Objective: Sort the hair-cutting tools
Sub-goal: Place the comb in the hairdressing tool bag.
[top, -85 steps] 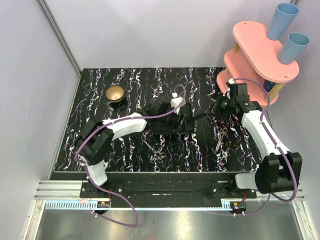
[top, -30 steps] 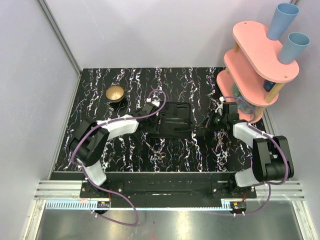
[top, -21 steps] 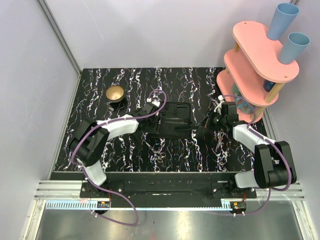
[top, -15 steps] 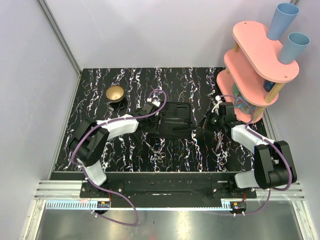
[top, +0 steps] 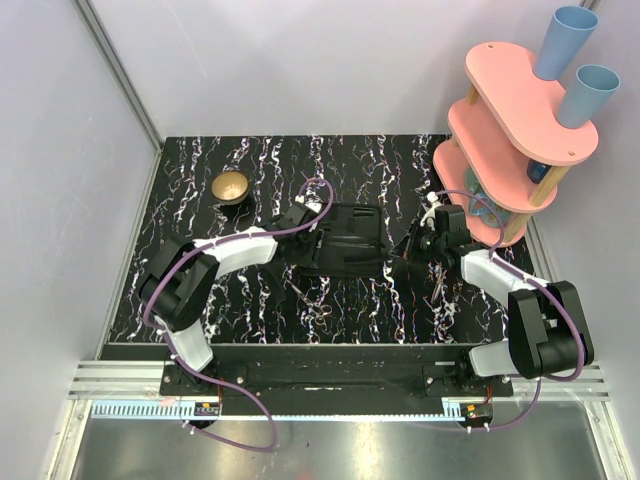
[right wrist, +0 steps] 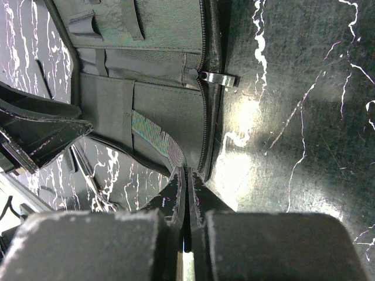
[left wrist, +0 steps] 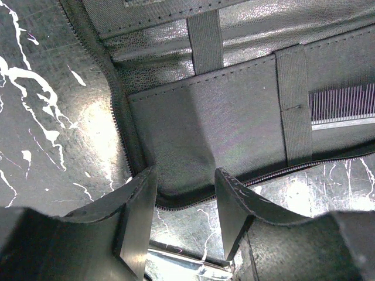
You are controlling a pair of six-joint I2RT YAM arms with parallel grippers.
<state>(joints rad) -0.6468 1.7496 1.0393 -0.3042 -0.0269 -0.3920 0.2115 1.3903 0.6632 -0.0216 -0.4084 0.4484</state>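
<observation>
The black case (top: 348,240) lies open at mid-table. My left gripper (top: 306,224) (left wrist: 184,178) is open at its left edge, the fingers (left wrist: 137,216) either side of the zipped rim without closing on it. At the case's right edge my right gripper (top: 405,262) (right wrist: 188,172) is shut, its tips holding the end of the comb; I cannot tell whether any fabric is pinched. One pair of scissors (top: 312,303) lies in front of the case. Another pair (top: 438,288) lies by the right arm. Slim blades (right wrist: 88,170) show in the right wrist view.
A brass bowl (top: 231,186) stands at the back left. A pink tiered shelf (top: 515,110) with two blue cups (top: 563,42) rises at the back right, close to the right arm. A comb (left wrist: 343,105) is tucked in the case.
The right gripper has slid a little left, up to the case's edge. The left arm has pulled back from over the case to its left rim, then stayed still.
</observation>
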